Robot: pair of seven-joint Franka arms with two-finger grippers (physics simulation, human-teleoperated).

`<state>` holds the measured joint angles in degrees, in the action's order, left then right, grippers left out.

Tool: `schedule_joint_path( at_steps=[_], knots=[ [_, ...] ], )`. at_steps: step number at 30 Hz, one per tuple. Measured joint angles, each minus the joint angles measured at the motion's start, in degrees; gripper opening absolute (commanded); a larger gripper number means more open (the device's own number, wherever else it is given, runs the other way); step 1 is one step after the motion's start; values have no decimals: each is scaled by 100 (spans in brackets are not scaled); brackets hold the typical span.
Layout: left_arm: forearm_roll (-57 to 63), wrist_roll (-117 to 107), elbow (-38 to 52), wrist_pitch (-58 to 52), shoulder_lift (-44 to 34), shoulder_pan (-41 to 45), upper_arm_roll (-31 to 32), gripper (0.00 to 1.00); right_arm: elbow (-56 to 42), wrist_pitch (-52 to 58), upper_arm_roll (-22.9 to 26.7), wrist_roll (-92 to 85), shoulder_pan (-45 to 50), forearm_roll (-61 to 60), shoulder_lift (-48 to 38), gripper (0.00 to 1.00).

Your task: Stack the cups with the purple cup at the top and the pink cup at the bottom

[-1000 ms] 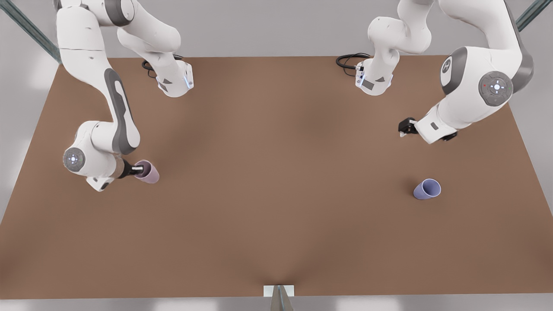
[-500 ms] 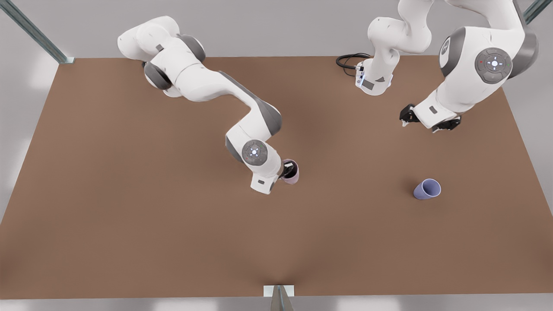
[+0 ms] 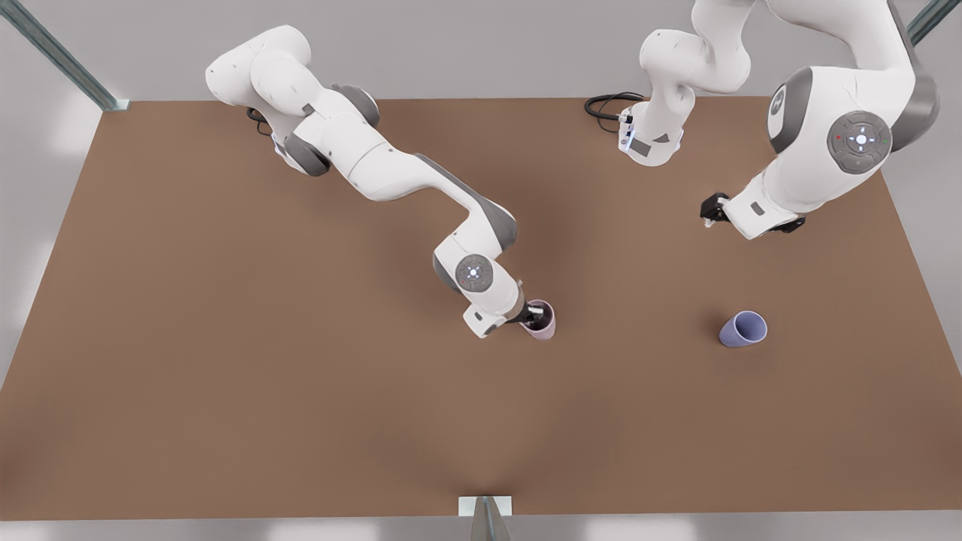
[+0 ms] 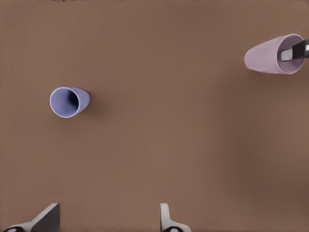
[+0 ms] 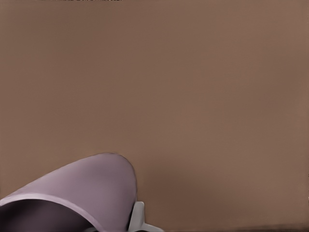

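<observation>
The pink cup (image 3: 543,321) is near the table's middle, mouth up, with my right gripper (image 3: 535,315) shut on its rim, one finger inside and one finger (image 5: 139,217) outside the wall. The cup (image 5: 82,188) fills the near corner of the right wrist view. The purple cup (image 3: 742,329) stands alone toward the front view's right, mouth up and untouched. My left gripper (image 3: 708,213) hangs open above the table behind the purple cup. In the left wrist view its fingers (image 4: 166,220) are spread wide, with the purple cup (image 4: 69,101) and the held pink cup (image 4: 270,54) far off.
The brown table (image 3: 225,391) has bare room between the two cups and across the front view's left half. Black cables (image 3: 610,105) lie by the arm bases at the back edge. A small metal bracket (image 3: 485,506) sits at the front edge.
My right arm has swung from the front view's left to the table's middle, carrying the pink cup along. The left gripper shifted slightly. The purple cup has not moved.
</observation>
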<state>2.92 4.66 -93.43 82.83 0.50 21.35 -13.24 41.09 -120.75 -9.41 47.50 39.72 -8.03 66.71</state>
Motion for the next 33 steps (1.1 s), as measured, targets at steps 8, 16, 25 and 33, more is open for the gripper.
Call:
schedule_joint_path(
  at_steps=[8, 16, 25, 33],
  knots=[
    [-43, -21, -118, 91, -91, -275, -86, 100, 242, -1, -7, 791, 85, 23, 25, 67],
    [-36, -35, -110, 127, -56, -595, -145, 100, 279, -79, 8, 1306, 165, 56, 30, 88],
    [-10, -37, -104, 382, 206, -972, -213, 100, 318, -138, 5, 1644, 162, 279, -81, 90],
    [-166, 415, -734, 1787, 1188, -1462, -307, 100, 727, 180, 10, 1697, -258, 479, -912, 100]
  ],
)
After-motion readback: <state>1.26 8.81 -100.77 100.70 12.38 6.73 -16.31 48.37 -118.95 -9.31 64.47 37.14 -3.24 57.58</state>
